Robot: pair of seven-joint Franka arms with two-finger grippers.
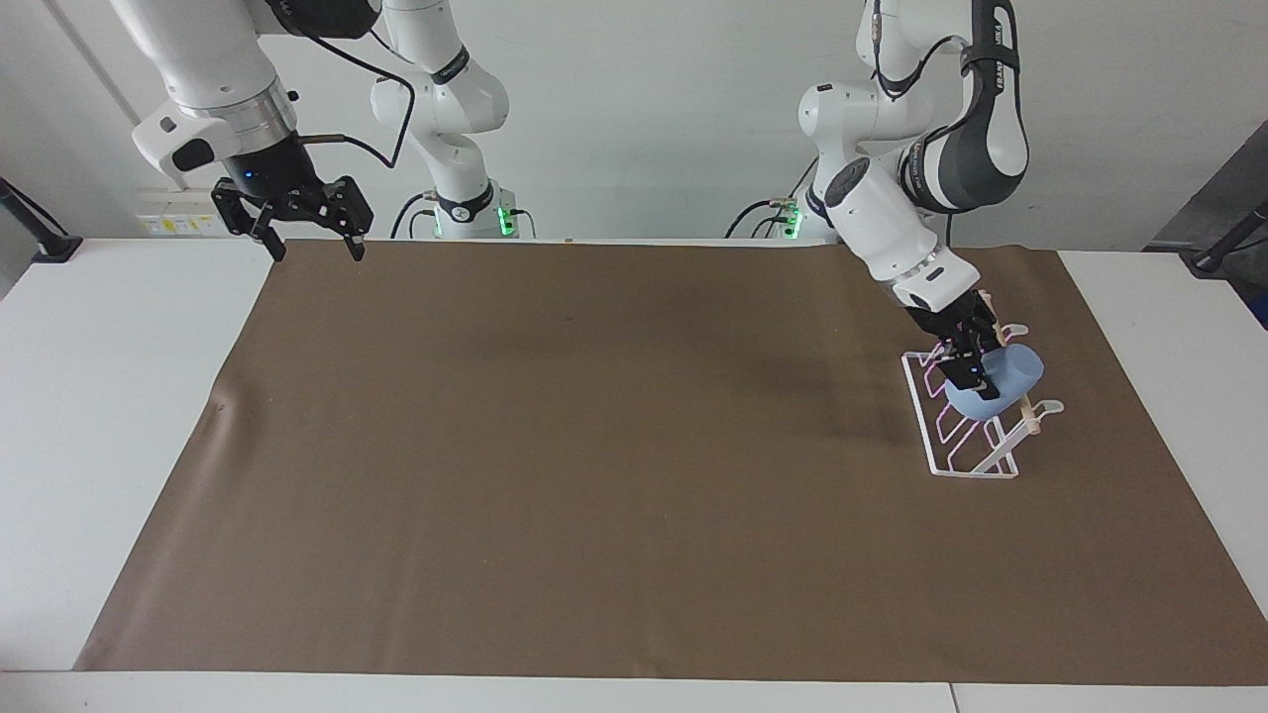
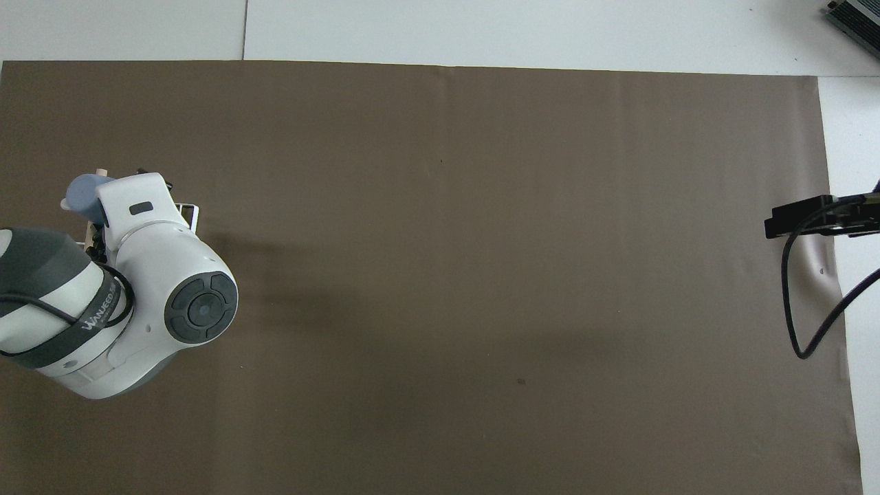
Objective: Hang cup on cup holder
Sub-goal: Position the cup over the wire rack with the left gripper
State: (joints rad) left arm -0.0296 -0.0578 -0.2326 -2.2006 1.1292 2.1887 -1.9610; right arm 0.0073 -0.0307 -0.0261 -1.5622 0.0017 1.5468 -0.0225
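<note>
The light blue cup (image 1: 999, 380) lies tilted on the white wire cup holder (image 1: 966, 436), against its wooden rod (image 1: 1025, 406), at the left arm's end of the table. My left gripper (image 1: 966, 364) is closed around the cup's body from the side nearer the robots. In the overhead view the left arm's wrist covers this gripper; only part of the cup (image 2: 82, 192) and a corner of the cup holder (image 2: 190, 212) show. My right gripper (image 1: 312, 241) is open and empty, raised over the brown mat's corner at the right arm's end; it also shows in the overhead view (image 2: 801, 217).
A brown mat (image 1: 614, 446) covers most of the white table (image 1: 109, 396). A black cable (image 2: 797, 302) hangs from the right arm.
</note>
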